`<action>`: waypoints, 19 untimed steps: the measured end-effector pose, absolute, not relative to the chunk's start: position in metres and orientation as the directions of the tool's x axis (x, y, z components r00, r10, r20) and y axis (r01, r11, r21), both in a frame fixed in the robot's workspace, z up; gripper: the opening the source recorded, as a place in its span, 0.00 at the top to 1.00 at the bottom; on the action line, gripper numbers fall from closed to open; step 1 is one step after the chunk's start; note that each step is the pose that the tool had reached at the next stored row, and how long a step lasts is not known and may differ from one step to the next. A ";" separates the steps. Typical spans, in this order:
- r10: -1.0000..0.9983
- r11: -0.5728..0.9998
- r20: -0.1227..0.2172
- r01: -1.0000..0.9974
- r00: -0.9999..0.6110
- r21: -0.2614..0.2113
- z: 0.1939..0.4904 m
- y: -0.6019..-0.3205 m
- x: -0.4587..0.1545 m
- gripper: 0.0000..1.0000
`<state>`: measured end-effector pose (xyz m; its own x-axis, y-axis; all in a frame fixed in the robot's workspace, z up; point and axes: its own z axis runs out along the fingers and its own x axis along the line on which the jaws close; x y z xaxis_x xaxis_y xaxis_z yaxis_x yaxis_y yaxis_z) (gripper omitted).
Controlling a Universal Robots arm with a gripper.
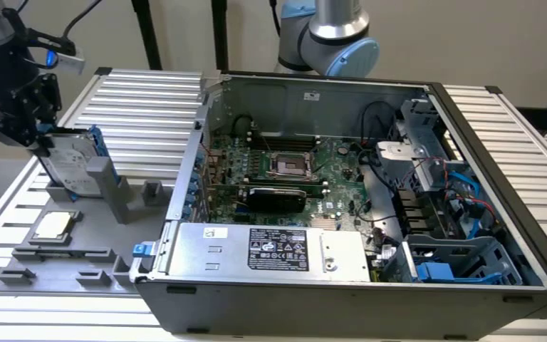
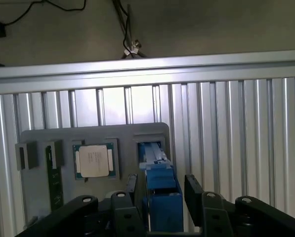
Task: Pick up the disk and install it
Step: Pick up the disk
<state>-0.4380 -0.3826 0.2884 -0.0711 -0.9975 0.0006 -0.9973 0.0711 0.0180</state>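
The disk (image 1: 68,165) stands on edge in a slot of the grey holder block (image 1: 112,191) at the exterior view's left. It is silver-grey with a blue carrier frame. My gripper (image 1: 43,142) hangs right over its upper edge. In the wrist view the two black fingers (image 2: 192,186) straddle the blue edge of the disk (image 2: 159,190), with a gap still visible on one side. The gripper (image 2: 162,190) is open around the disk, not clamped on it.
A small square CPU chip (image 1: 52,224) (image 2: 94,160) lies in the grey fixture plate (image 1: 65,258) near the disk. The open computer case (image 1: 350,92) fills the exterior view's right, with a blue drive cage (image 1: 449,265) and a silver power supply (image 1: 273,249) at its front. The ribbed aluminium table (image 1: 150,92) runs beneath.
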 end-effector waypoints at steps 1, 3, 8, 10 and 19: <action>-0.997 0.071 0.001 -0.997 -0.071 0.018 0.288 -0.383 -0.438 0.55; -0.998 0.069 0.001 -0.997 -0.069 0.018 0.289 -0.383 -0.437 0.55; -0.998 0.059 0.001 -0.998 -0.059 0.018 0.288 -0.383 -0.437 0.64; -0.999 0.052 0.001 -0.998 -0.052 0.018 0.288 -0.383 -0.437 0.64; -0.999 0.042 0.001 -0.999 -0.042 0.018 0.289 -0.383 -0.436 0.67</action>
